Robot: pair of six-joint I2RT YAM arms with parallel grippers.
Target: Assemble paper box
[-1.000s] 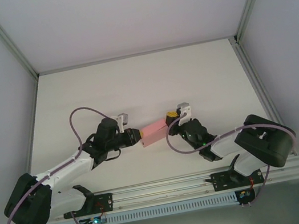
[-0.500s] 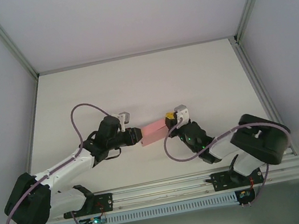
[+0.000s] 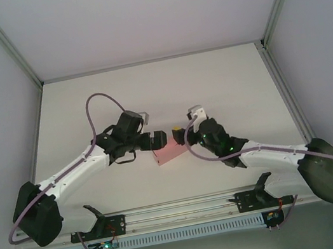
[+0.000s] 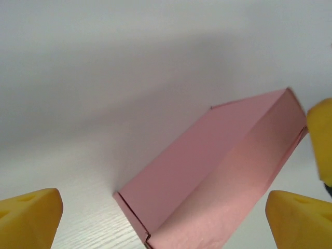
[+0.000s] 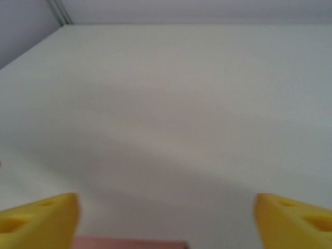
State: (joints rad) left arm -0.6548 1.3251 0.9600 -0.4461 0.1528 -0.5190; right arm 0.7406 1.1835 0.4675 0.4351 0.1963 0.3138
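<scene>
Paper box (image 3: 166,153): apparently folded shut, flat on table (image 3: 85,100). Release step: left pincer (image 3: 160,140) and right pincer (image 3: 179,131) beside box, wide open, empty. Next, withdraw without nudging.

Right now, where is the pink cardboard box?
Top view: the pale pink cardboard box lies on the white table's middle, by the left gripper and right gripper.

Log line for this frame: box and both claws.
paper box: closed, lying on table | left claw: open, nothing held | right claw: open, nothing held
</scene>
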